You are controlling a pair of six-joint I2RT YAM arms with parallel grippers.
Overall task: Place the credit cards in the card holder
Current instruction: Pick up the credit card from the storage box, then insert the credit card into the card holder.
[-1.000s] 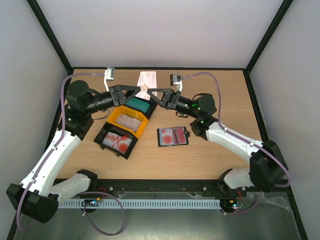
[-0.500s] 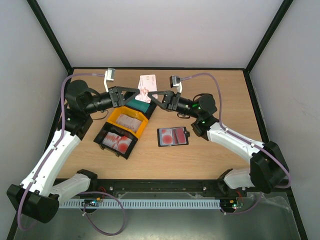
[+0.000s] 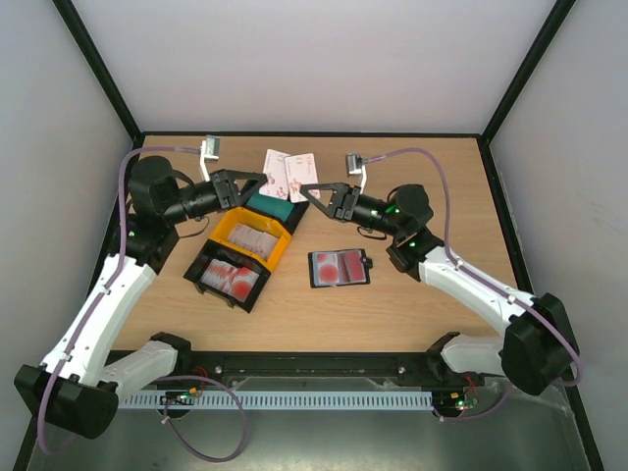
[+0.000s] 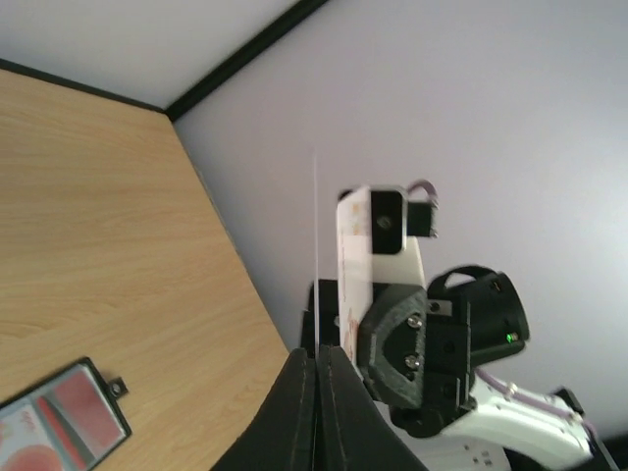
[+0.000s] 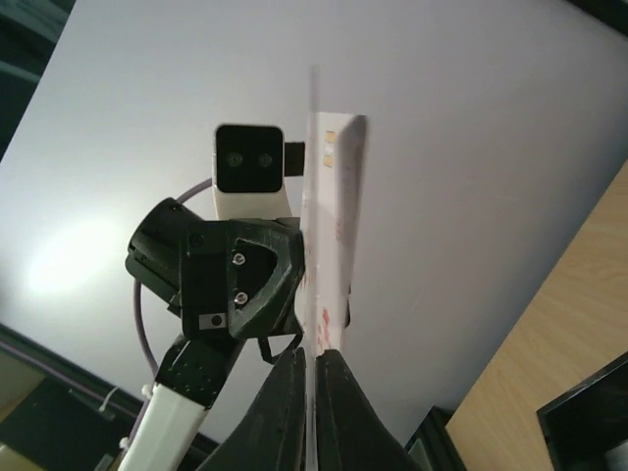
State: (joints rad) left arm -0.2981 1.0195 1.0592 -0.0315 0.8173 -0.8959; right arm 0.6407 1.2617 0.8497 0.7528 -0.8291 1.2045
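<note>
- Top external view: the left gripper [image 3: 263, 183] pinches a pale card [image 3: 276, 163] upright above the table's [image 3: 324, 314] far side.
- The right gripper [image 3: 305, 187], jaws pressed together, pinches a second pale card [image 3: 303, 173] just beside it. The wrist views show each card edge-on between its own fingers.
- Holding them aloft probably keeps the two apart for loading singly.
- The card holder [image 3: 340, 267] lies open and flat near the right arm, with its pockets up to receive.
- A teal stack [image 3: 273, 206], yellow tray [image 3: 253, 238] and black tray [image 3: 229, 277] hold more cards.
</note>
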